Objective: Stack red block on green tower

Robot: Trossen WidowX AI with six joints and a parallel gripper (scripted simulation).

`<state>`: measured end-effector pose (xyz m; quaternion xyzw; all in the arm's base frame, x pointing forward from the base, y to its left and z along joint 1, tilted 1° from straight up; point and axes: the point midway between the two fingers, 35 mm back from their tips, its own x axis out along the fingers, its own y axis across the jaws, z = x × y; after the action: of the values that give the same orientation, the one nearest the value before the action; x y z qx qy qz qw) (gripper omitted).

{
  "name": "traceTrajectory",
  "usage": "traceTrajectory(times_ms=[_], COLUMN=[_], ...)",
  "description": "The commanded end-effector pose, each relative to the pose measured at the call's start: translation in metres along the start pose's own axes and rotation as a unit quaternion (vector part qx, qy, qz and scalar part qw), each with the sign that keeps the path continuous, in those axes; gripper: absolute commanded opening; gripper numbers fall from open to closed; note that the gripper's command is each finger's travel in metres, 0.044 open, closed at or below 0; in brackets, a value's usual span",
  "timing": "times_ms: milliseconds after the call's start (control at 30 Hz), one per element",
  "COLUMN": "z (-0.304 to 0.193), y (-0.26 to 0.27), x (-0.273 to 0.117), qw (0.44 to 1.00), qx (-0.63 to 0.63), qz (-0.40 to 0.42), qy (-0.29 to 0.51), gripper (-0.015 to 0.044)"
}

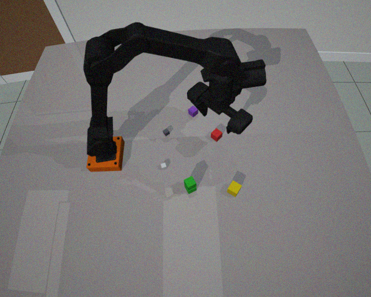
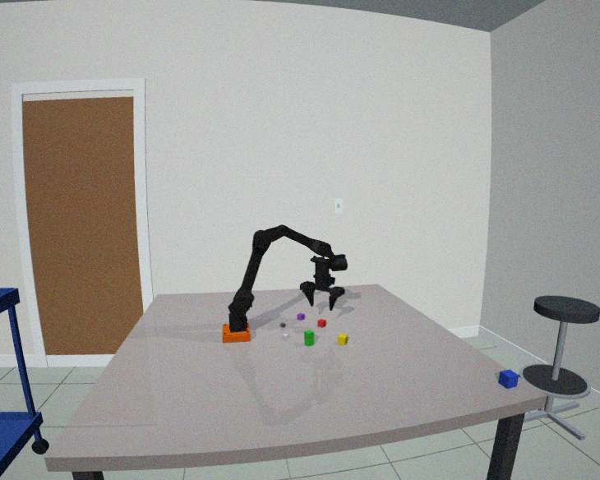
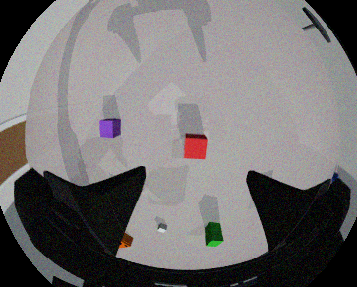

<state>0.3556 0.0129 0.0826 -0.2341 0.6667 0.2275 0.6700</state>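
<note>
Red block (image 1: pixel 216 134) (image 2: pixel 321 323) (image 3: pixel 195 146) is flat on the table (image 1: pixel 269 230) (image 2: pixel 311 392) (image 3: pixel 263 93), not on the tower. Green tower (image 1: pixel 190 184) (image 2: pixel 309 338) (image 3: pixel 213 234) is upright, two blocks high, apart from the red block and nearer the exterior camera. Gripper (image 1: pixel 218 123) (image 2: pixel 321 307) (image 3: pixel 199 175) points down above the table near the red block, fingers wide apart, nothing between them, no contact with red or green. Wrist view has red centered ahead of the fingertips, between the two sides. Purple block (image 1: pixel 193 111) (image 2: pixel 301 316) (image 3: pixel 110 128) is on the table, near red, on the side away from the tower. Yellow block (image 1: pixel 234 188) (image 2: pixel 343 339) is on the table, to the right of the tower in the top view. Small dark block (image 1: pixel 166 131) (image 2: pixel 283 325) and small white block (image 1: pixel 163 165) (image 2: pixel 285 336) (image 3: pixel 162 227) sit between the orange base (image 1: pixel 119 166) (image 2: pixel 228 336) (image 3: pixel 126 240) and the colored blocks. Blue block (image 2: pixel 508 378) is well apart, near the table's right edge in the exterior view.
</note>
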Motion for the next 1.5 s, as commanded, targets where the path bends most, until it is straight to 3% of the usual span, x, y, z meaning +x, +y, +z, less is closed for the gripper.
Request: traceTrajectory(times_ms=[0,300,1467], z=[0.004,0.004,0.004], y=[-0.001,0.002,0.0], x=[0.0,0.039,0.075], qw=[1.0,1.0,1.0], qx=[0.003,0.003,0.003], qz=[-0.003,-0.003,-0.003], qy=[0.002,0.002,0.002], gripper=[0.044,0.044,0.044])
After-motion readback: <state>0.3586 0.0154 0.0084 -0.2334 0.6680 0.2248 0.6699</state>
